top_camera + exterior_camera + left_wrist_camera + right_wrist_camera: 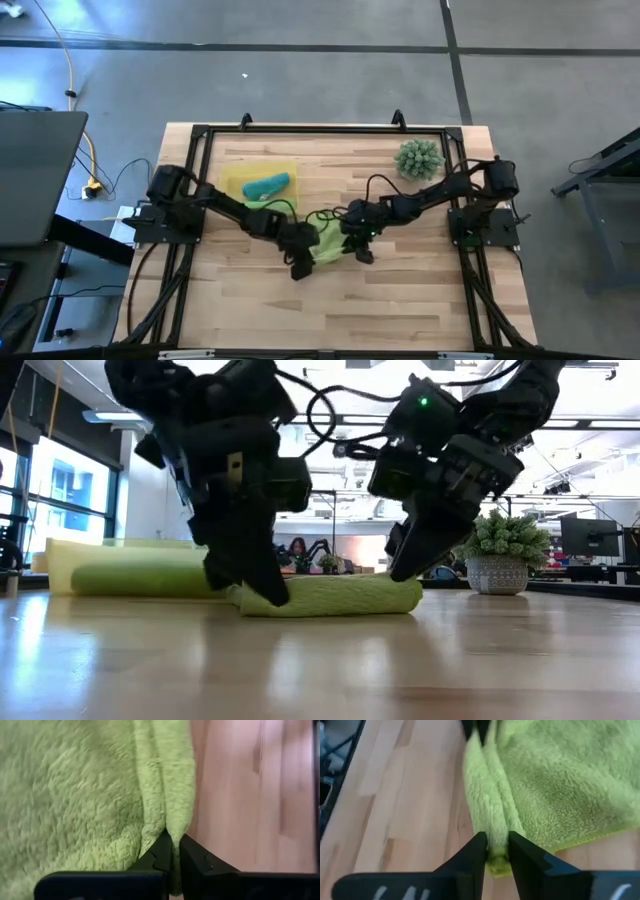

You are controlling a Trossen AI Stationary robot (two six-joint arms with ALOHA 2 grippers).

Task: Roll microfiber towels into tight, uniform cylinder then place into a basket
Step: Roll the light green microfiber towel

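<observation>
A lime green towel [326,246] lies on the table's middle, its near edge folded into a narrow roll [335,595]. My left gripper [298,266] is shut on the roll's left end. My right gripper [360,252] is opening around its right end. The yellow basket [232,178] stands at the far left with a rolled teal towel [266,185] in it. In the low view a green roll [150,580] lies by the basket's pale wall [70,555]. My left gripper pinches the towel's folded edge [167,822] between its two fingers, at the roll's left end, several layers. The fingers [262,582] come from above, slanting down. The fold rests on the table. My right gripper has the same folded edge [495,832] between its two fingers, at the roll's right end, several layers. The fingers [408,565] come from above, slanting down, in line with the fold. The towel's flat part [570,790] lies spread on the table.
A spiky green plant in a pot [418,160] stands at the far right, also in the low view [505,555]. A black frame [320,128] runs along the table's edges. Bare wood [330,310] lies toward the near edge.
</observation>
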